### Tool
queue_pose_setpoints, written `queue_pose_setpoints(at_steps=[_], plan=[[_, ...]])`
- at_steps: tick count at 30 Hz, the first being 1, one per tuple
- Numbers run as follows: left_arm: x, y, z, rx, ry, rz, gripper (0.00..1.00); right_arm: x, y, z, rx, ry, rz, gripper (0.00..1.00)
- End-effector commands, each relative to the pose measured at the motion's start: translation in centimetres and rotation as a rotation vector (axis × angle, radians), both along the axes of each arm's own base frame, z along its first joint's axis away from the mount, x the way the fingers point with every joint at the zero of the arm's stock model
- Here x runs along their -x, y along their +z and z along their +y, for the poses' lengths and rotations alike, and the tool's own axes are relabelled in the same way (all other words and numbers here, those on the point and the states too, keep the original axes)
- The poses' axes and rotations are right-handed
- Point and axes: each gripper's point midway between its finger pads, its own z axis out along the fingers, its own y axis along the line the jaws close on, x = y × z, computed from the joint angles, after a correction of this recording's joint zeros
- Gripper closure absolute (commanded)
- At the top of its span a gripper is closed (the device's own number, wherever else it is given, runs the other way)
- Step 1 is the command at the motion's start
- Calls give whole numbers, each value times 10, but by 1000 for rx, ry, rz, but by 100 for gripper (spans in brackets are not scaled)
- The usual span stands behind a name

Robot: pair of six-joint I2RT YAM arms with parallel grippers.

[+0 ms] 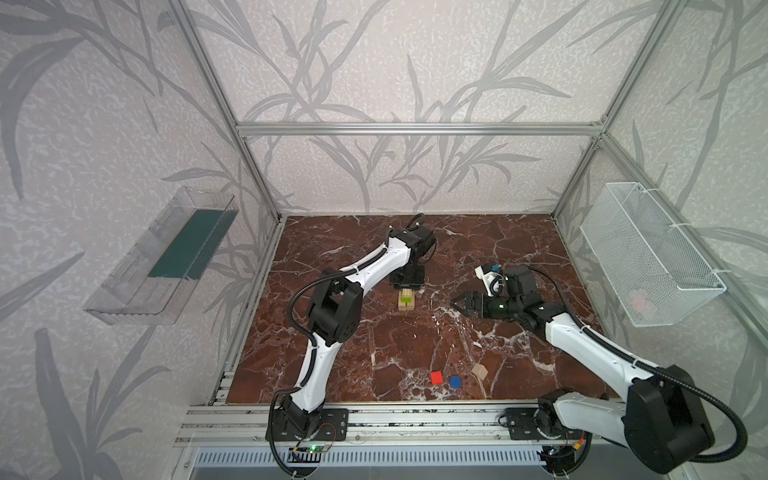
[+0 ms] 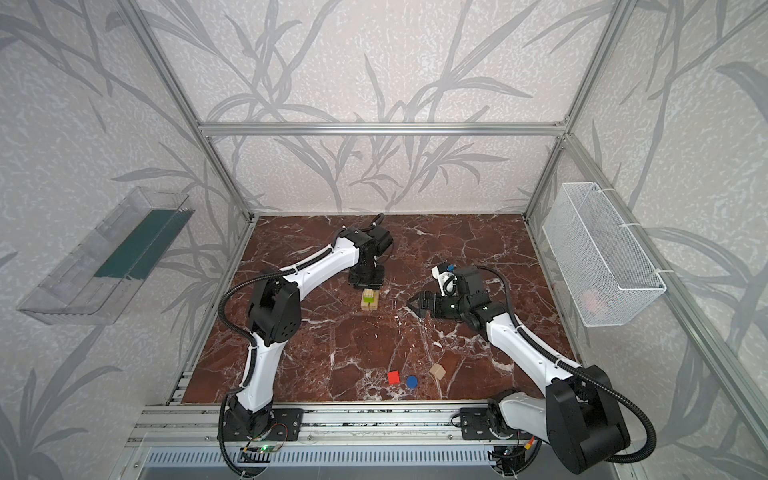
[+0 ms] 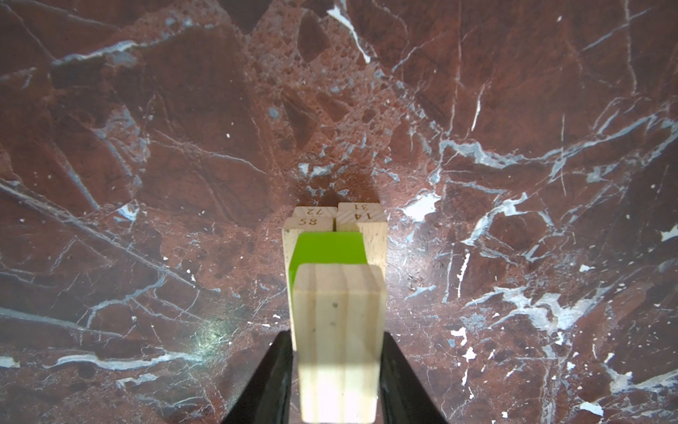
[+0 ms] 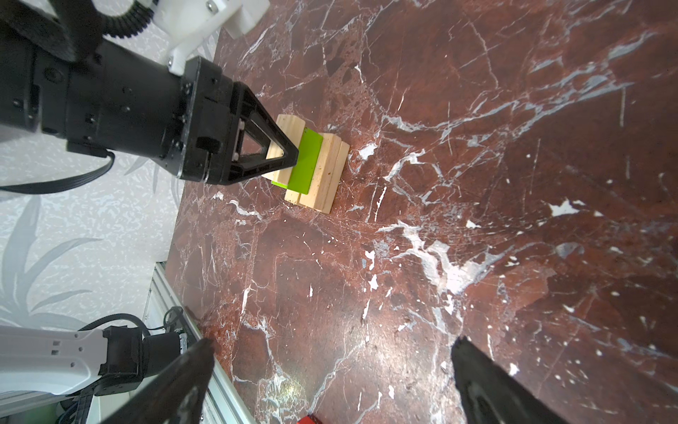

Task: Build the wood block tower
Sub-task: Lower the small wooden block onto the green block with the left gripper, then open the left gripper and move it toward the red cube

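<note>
Leaf-patterned walls (image 1: pixel 374 62) box in your veined red-marble worktop (image 1: pixel 415 345). At its middle stands the wood block tower (image 1: pixel 406 300) (planks, lime-green brick (image 3: pixel 330 247), plank). The fingers of your left gripper (image 3: pixel 337 334) flank the top plank (image 3: pixel 339 293); whether they pinch it or stand just clear, you cannot tell. The fingers of your right gripper (image 4: pixel 334 343) are spread wide nearby. The red cube (image 1: pixel 436 377), blue disc (image 1: pixel 455 381) and natural-wood piece (image 1: pixel 479 370) lie near the front edge.

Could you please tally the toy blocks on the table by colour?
Natural wood: 6 (four base planks, top block, loose piece)
Lime green: 1 brick
Red: 1 cube
Blue: 1 disc
Total: 9
</note>
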Motion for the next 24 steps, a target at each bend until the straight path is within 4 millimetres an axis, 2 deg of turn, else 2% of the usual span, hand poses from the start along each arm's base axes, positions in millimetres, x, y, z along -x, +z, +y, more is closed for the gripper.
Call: queue_pose_setpoints(at_steps=[1,9,12,16,20,24], plan=[[4,-5,9,-39,9,28,64,-2,6,0,-23,-1,-15,0],[5,-5,9,-39,9,28,67,-2,6,0,-23,-2,-14,0],[5,-5,8,-34,7,30,66,-2,5,0,-22,-3,-12,0],[5,-1,10,-40,7,21,59,-2,5,0,-23,-2,-11,0],[4,11,8,-20,9,-1,55,-2,9,-1,-18,3,-16,0],[8,34,8,-4,19,-48,50,1,9,-3,8,10,-8,0]])
